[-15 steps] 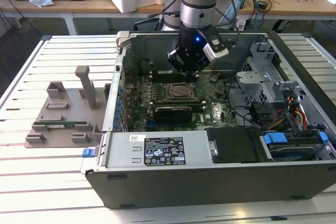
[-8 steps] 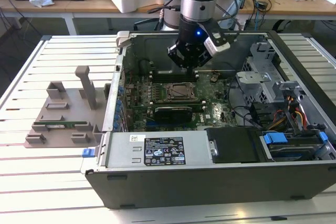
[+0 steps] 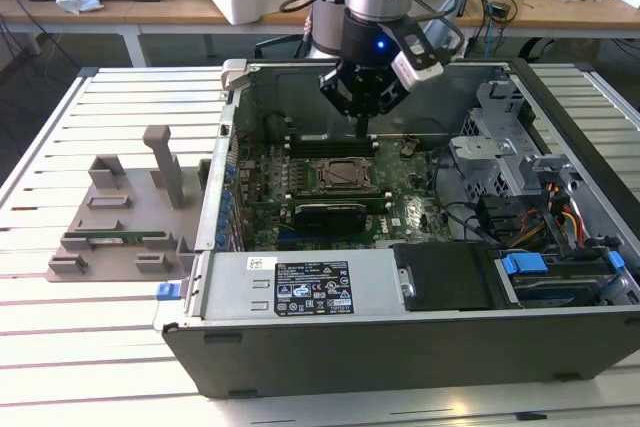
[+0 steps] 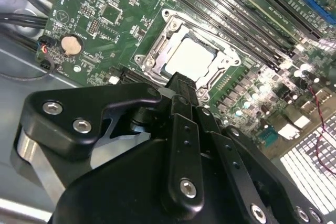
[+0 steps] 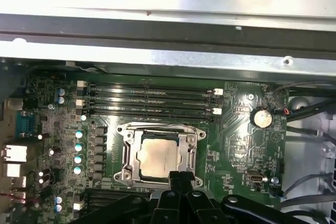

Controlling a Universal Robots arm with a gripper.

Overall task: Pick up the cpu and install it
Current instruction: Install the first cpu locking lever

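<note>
The cpu, a silvery square chip, lies flat inside the socket's metal frame on the green motherboard; it also shows in the second wrist view and in the exterior view. My gripper hangs inside the open computer case, a little above the board and just off the socket's edge toward the memory slots. Its black fingertips look pressed together with nothing between them. In the second wrist view the gripper reaches to the socket's rim and does not touch the chip.
Black memory slots run beside the socket, with a coin battery near them. The case walls, a drive cage and the power supply ring the board. A grey fixture holding a green memory stick sits at the exterior view's left.
</note>
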